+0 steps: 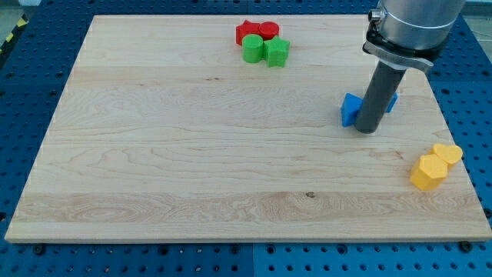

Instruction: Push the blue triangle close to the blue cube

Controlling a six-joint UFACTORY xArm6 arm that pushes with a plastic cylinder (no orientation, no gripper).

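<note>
My tip rests on the board at the view's right. A blue block sits right against the rod's left side; it looks like the blue triangle. A second blue block peeks out on the rod's right side. It is mostly hidden by the rod, so I cannot make out its shape. The two blue blocks lie close together, with the rod standing in front of the space between them.
A red block and a red cylinder sit at the view's top, with a green cylinder and a green block just below them. Two yellow blocks lie at the lower right, near the board's right edge.
</note>
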